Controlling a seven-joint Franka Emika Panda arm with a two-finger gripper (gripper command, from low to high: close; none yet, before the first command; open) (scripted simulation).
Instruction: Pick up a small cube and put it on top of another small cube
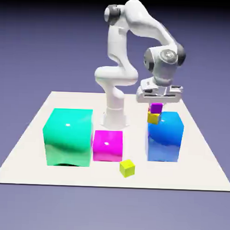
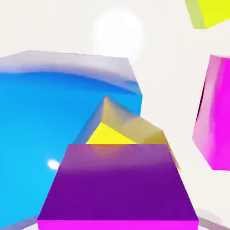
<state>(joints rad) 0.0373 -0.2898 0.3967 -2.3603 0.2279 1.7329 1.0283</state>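
Magenta-purple tiny cube (image 1: 156,107) sits on the tiny golden-yellow cube (image 1: 153,118), so the gripper (image 1: 159,97) at twelve o'clock is spread, apparently having released it.

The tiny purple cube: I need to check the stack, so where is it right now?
In the exterior view's right half, the tiny purple cube sits on the tiny golden-yellow cube, on top of the big blue cube, just below the gripper.

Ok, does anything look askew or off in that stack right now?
Slightly. The small magenta-purple cube sits on the golden-yellow cube on top of the big blue cube, but twisted and offset, leaving a yellow corner exposed. Nothing else stands out.
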